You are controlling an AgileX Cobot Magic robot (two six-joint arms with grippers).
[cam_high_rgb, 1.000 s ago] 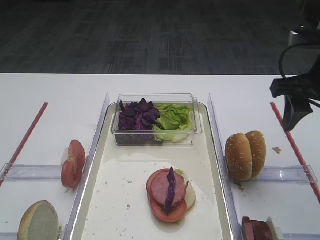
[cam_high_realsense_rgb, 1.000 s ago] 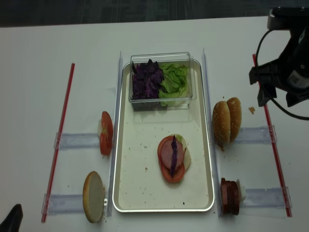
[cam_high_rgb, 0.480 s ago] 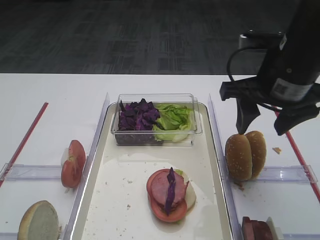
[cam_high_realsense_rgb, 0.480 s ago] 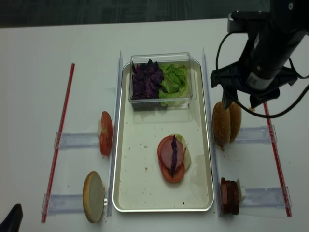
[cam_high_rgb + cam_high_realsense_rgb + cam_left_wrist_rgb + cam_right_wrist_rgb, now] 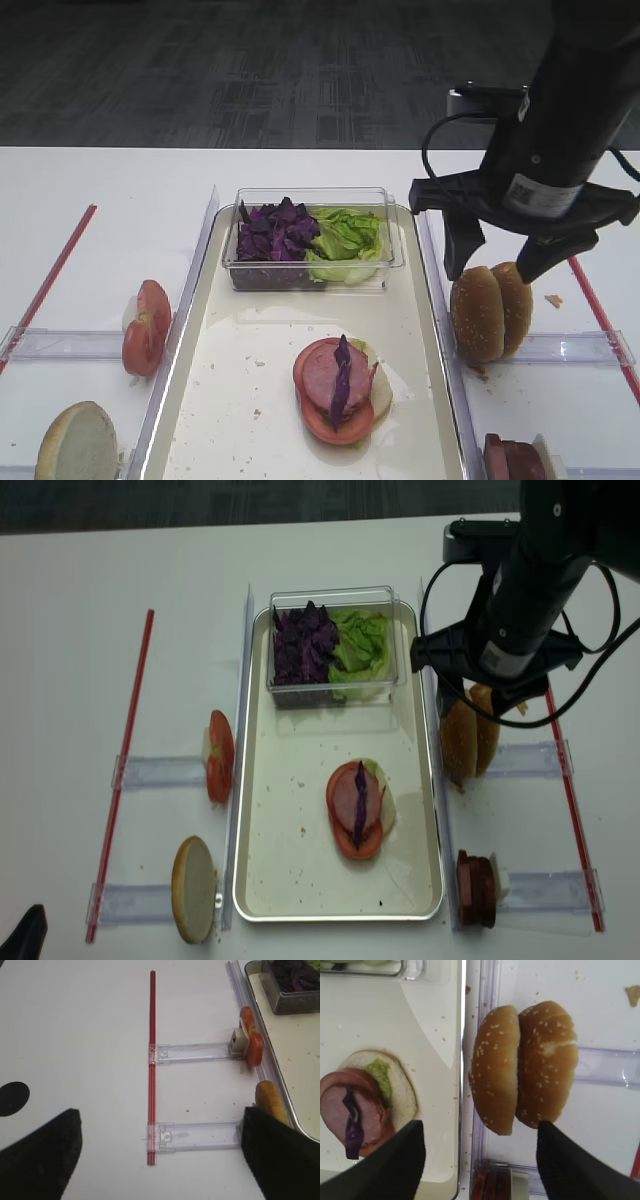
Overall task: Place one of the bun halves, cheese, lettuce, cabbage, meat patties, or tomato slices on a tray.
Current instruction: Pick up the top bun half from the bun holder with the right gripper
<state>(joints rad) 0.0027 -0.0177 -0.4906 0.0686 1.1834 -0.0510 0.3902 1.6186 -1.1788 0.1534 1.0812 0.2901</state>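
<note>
While our right gripper (image 5: 479, 1160) hangs wide open, holding nothing, above the bun halves (image 5: 547, 1062), they stand on edge just beside the tray (image 5: 451, 1035) rim. Only our wrist view shows that pale patch.

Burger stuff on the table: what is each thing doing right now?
Right claw: open, above the buns.
Two sesame buns: standing on edge, side by side.
Clear box: open, holding cabbage and lettuce.
Tray: holding a half-built burger.
Left claw: open, empty.

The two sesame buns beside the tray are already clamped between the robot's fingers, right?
Not clamped. The right wrist view shows the right gripper open, its fingers apart and clear of the two sesame buns, which do stand beside the tray, on edge against each other.
</note>
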